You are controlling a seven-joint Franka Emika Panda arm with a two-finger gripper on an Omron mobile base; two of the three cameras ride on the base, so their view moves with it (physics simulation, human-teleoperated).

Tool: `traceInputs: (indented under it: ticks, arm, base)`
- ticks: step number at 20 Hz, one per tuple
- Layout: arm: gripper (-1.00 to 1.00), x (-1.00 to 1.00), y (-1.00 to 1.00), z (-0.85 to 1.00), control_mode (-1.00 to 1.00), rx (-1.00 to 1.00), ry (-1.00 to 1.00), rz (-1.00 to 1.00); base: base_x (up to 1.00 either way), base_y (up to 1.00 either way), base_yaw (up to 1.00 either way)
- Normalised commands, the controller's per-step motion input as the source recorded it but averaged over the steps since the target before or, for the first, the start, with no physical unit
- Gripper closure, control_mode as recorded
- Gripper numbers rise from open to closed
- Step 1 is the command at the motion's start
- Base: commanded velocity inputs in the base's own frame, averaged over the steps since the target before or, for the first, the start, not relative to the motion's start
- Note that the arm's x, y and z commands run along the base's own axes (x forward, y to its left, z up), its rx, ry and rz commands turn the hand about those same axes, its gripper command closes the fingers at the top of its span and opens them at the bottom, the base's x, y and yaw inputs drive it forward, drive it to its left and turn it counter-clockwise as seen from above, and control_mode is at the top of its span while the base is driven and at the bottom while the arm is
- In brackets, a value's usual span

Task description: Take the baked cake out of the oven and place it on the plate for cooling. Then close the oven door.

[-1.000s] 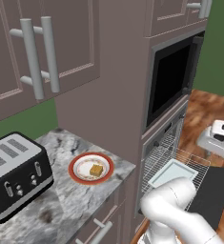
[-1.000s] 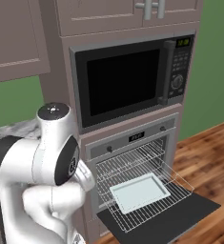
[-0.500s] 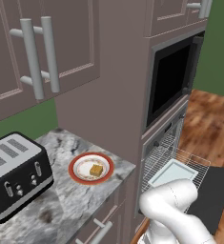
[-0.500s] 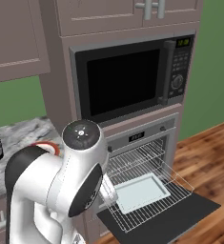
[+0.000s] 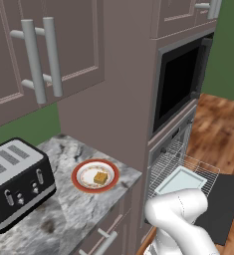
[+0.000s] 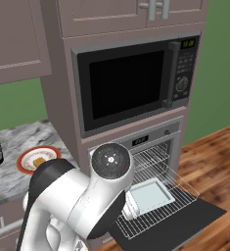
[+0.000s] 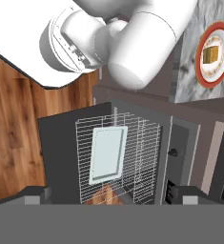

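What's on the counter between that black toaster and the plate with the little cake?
Nothing: in the left base view, bare marbled counter separates the toaster from the plate, which carries the cake.

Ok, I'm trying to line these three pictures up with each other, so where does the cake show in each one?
Left base view: the cake sits on the plate, lower centre-left, on the counter.
Right base view: cake at the left edge, mid-height, on the plate.
Hand view: cake at the upper right, on the plate.
Shared landmark: the pale tray on the pulled-out oven rack.
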Motion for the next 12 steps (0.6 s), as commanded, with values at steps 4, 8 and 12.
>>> traceInputs:
  ticks: [4, 8, 12]
  arm:
    - [-1.0, 0.15, -0.28, -0.49, -1.0, 0.0, 0.0, 0.0]
    - [-1.0, 0.22, -0.24, -0.51, -1.0, 0.0, 0.0, 0.0]
    - [-1.0, 0.3, -0.21, -0.59, -1.0, 0.0, 0.0, 0.0]
  base:
    - [0.0, 0.0, 0.0]
    - [0.0, 0.0, 0.0]
    - [0.0, 0.0, 0.0]
